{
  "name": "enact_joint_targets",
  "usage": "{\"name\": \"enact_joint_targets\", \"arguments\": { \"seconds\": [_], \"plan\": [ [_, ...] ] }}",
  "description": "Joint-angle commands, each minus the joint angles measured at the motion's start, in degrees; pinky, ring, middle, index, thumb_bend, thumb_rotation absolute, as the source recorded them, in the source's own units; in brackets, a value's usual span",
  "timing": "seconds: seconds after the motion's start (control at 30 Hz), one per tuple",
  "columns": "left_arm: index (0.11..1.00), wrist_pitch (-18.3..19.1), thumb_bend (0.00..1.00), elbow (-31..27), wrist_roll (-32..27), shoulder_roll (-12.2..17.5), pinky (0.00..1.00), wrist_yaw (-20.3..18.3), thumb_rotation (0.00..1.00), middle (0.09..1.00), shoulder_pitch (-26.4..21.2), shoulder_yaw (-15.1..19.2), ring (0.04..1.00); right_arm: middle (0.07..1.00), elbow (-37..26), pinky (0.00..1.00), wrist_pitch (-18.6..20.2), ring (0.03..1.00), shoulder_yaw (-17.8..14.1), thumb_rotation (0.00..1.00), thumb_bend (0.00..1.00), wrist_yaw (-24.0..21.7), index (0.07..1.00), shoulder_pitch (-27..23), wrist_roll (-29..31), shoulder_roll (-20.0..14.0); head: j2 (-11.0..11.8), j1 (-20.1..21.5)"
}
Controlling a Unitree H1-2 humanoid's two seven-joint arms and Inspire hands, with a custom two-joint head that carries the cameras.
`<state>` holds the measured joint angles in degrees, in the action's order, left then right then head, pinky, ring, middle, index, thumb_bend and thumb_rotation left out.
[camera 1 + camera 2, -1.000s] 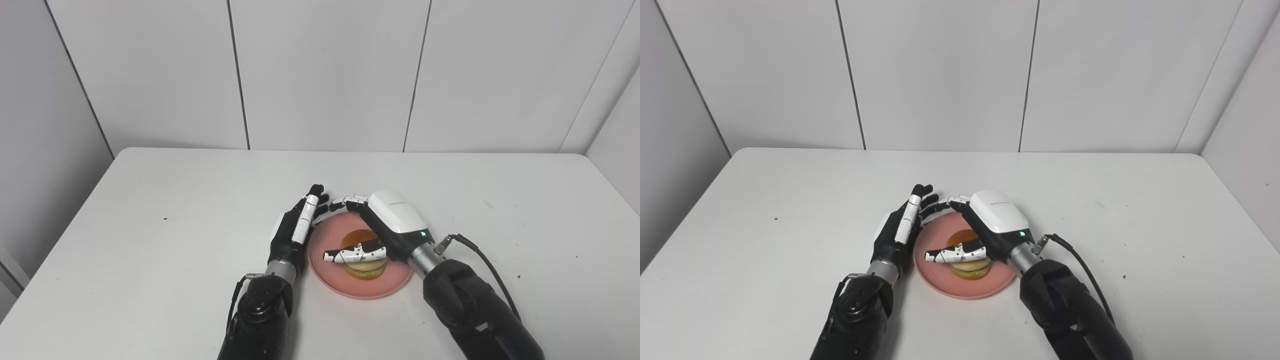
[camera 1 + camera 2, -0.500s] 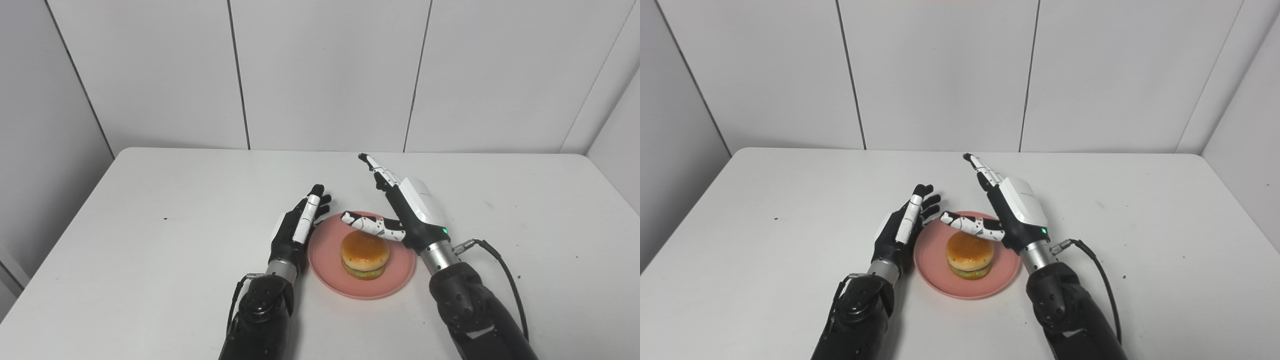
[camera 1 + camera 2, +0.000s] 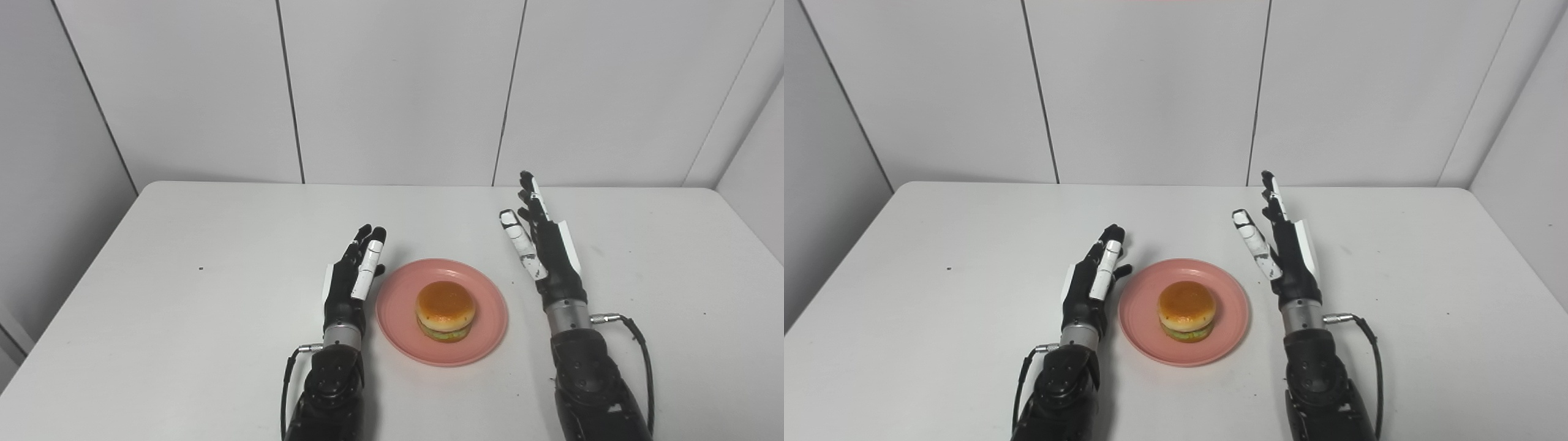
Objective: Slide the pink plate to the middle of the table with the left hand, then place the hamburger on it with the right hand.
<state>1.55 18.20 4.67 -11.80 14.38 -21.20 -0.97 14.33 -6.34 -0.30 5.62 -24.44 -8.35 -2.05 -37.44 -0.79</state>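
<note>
A hamburger (image 3: 446, 310) with a golden bun and green lettuce sits upright in the centre of the pink plate (image 3: 484, 331), which lies flat near the middle of the white table (image 3: 184, 257). My left hand (image 3: 354, 278) stands open just left of the plate's rim, fingers straight and pointing away, holding nothing. On the other side my right hand (image 3: 542, 245) is open too, fingers raised and spread, a little apart from the plate's right edge. Neither hand touches the burger.
Grey panelled walls close in the table at the back and both sides. A cable (image 3: 637, 355) runs from my right wrist along the forearm. Small dark specks mark the tabletop (image 3: 200, 267).
My right hand has let go of the hamburger, opened and drawn away to the right of the plate. My left hand has shifted slightly left, off the rim. Burger and plate stay put.
</note>
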Motion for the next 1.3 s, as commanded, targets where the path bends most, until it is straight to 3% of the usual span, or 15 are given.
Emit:
{"name": "enact_joint_targets", "arguments": {
  "seconds": [0.0, 0.17, 0.3, 0.47, 0.97, 1.27],
  "plan": [
    [0.883, -3.64, 0.85, -0.72, 1.93, -0.62, 0.90, 1.62, 0.88, 0.931, -0.96, -0.48, 0.929, 0.978, -1.06, 0.96, -0.97, 0.960, -0.73, 1.00, 0.86, 0.16, 0.987, -1.98, 1.57, 0.45, 0.06, -0.09],
    [0.881, -5.44, 0.84, -0.21, 2.77, -0.93, 0.89, 2.64, 0.89, 0.938, -0.28, -0.77, 0.939, 0.967, -0.45, 0.94, -0.50, 0.948, -1.38, 1.00, 0.89, -0.02, 0.966, -1.50, 3.15, 0.31, 0.12, -0.18],
    [0.910, -6.09, 0.82, -0.41, 3.63, -1.29, 0.98, 3.74, 0.90, 0.960, 0.47, -1.25, 0.987, 0.960, -0.50, 0.94, 0.33, 0.937, -1.45, 1.00, 0.91, -0.54, 0.957, -0.76, 4.43, 0.35, 0.11, -0.19],
    [0.928, -7.19, 0.81, -0.40, 4.66, -0.59, 1.00, 4.36, 0.91, 0.972, 1.22, -1.87, 0.998, 0.963, -0.51, 0.95, 1.19, 0.945, -1.04, 1.00, 0.91, -1.01, 0.951, 0.53, 4.38, -0.16, 0.01, -0.11],
    [0.999, -6.85, 0.75, -0.26, 4.57, 1.03, 1.00, 2.41, 0.90, 1.000, 1.02, -1.77, 1.000, 0.953, -0.27, 0.92, 3.12, 0.930, -0.16, 1.00, 0.86, -1.75, 0.901, 2.32, 3.38, -0.62, -0.21, 0.04],
    [0.984, -4.91, 0.75, -0.71, 3.80, 1.48, 1.00, 0.28, 0.90, 1.000, 0.89, -1.55, 1.000, 0.962, 0.41, 0.95, 4.33, 0.941, 0.35, 1.00, 0.90, -1.86, 0.903, 2.53, 2.99, -0.84, -0.27, 0.18]
  ]
}}
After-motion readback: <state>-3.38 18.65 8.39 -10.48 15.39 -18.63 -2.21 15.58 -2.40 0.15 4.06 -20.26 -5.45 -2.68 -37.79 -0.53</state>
